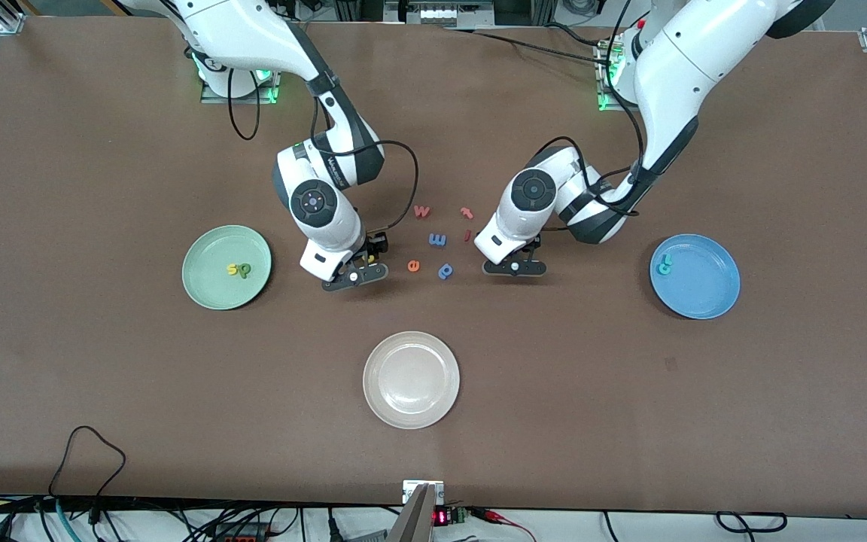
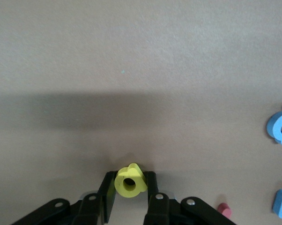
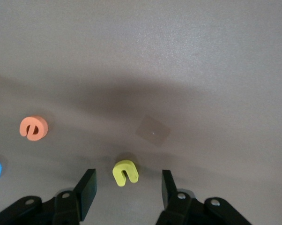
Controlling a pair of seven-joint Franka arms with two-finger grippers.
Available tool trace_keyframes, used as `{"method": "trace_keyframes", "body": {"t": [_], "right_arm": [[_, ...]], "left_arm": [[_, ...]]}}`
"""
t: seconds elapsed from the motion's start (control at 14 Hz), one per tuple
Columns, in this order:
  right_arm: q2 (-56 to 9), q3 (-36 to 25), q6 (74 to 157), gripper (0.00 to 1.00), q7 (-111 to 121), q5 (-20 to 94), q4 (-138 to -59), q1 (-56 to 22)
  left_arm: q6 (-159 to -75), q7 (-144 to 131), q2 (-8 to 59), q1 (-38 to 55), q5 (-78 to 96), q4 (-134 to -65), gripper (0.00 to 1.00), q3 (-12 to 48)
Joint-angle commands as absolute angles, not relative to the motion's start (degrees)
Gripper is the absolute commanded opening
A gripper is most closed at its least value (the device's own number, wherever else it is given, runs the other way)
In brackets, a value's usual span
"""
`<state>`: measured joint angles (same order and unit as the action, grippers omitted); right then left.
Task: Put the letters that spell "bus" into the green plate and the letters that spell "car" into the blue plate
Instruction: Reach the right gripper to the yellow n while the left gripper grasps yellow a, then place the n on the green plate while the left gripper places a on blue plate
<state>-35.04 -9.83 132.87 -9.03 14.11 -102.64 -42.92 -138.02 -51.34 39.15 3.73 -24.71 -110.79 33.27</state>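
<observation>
The green plate (image 1: 226, 267) holds a yellow "s" (image 1: 232, 269) and a green "p" (image 1: 244, 269). On the blue plate (image 1: 695, 276) lie the teal "c" and "r" (image 1: 664, 263). My left gripper (image 1: 512, 267) (image 2: 129, 183) is down at the table beside the loose letters. It is closing on the yellow "a" (image 2: 130, 180), which stands on edge between the fingers. My right gripper (image 1: 354, 275) (image 3: 128, 183) is low over the table between the green plate and the loose letters. It is open, and the yellow "u" (image 3: 125, 172) lies flat between its fingers, untouched.
Loose letters lie between the two grippers: an orange "e" (image 1: 414, 265), a blue "p" (image 1: 445, 270), a blue "m" (image 1: 437, 239), a red "w" (image 1: 422, 211) and a red "t" (image 1: 466, 213). A white-cream plate (image 1: 411, 380) sits nearer the front camera.
</observation>
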Motion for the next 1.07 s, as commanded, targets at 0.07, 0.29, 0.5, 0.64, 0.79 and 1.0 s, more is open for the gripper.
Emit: {"method": "trace_keyframes", "body": {"t": [0.07,0.29,0.5,0.64,0.79,1.0], "right_arm": [[-37.3,-10.3,133.0,0.54,-9.0,15.6,-100.9,-44.3],[-38.8,-10.3,134.1,0.5,-9.1,15.5,-100.7,-45.1],[-39.3,-10.3,134.4,0.5,-10.2,15.4,-100.5,-45.4],[-39.5,-10.3,134.5,0.48,-10.2,15.3,-100.5,-45.3],[-39.7,-10.3,134.4,0.35,-10.1,15.3,-100.5,-45.1],[-40.3,-10.4,134.5,0.12,-10.2,15.2,-100.6,-44.8]], "left_arm": [[-126.0,-49.6,34.8,3.3,-25.8,-108.4,0.18,32.0],[-116.8,-39.7,32.2,-1.0,-25.8,-106.0,0.18,32.1],[-112.3,-24.0,28.8,-9.7,-25.8,-106.1,0.19,32.1],[-110.1,-15.2,28.1,-14.4,-26.2,-106.2,0.19,31.6],[-109.2,-10.7,28.1,-19.8,-29.9,-106.9,0.26,31.6],[-109.2,-10.4,28.7,-22.1,-29.8,-107.1,1.0,31.9]]}}
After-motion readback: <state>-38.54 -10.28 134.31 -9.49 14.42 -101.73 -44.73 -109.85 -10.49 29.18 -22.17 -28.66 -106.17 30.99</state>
